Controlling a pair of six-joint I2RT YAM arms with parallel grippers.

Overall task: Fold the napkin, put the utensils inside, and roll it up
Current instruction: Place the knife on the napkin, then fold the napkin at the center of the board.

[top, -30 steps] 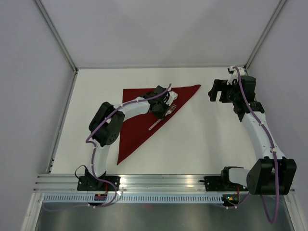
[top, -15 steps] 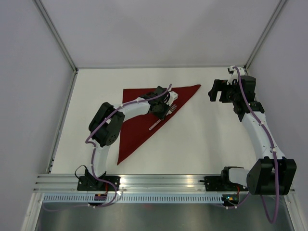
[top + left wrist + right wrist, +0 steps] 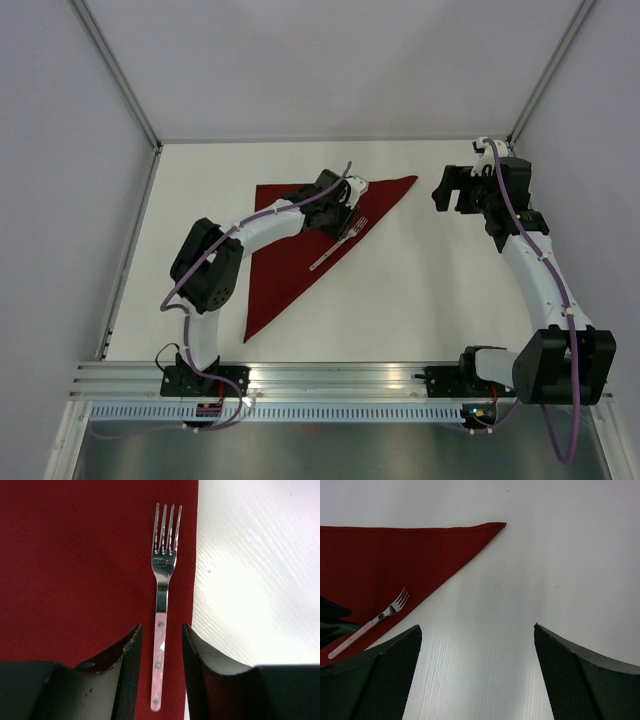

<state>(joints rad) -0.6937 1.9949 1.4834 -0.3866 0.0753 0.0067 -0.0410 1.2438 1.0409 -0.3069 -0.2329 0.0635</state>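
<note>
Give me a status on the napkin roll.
Done: the napkin is folded into a triangle, and the fork lies on it by the long edge. In hand: the open left gripper is rising from the fork. Remaining: the roll; the right gripper hangs open, aside.

napkin [image 3: 75,565]: matte woven cloth. fork [image 3: 162,587]: glossy metal, handle probably pink plastic, riveted. table [image 3: 255,570]: white, faint grain, slight sheen.

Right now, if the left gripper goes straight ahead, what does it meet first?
Probably the pink-handled silvery fork below the left gripper's open fingers, on the dark red cloth napkin; height above it is unclear.
</note>
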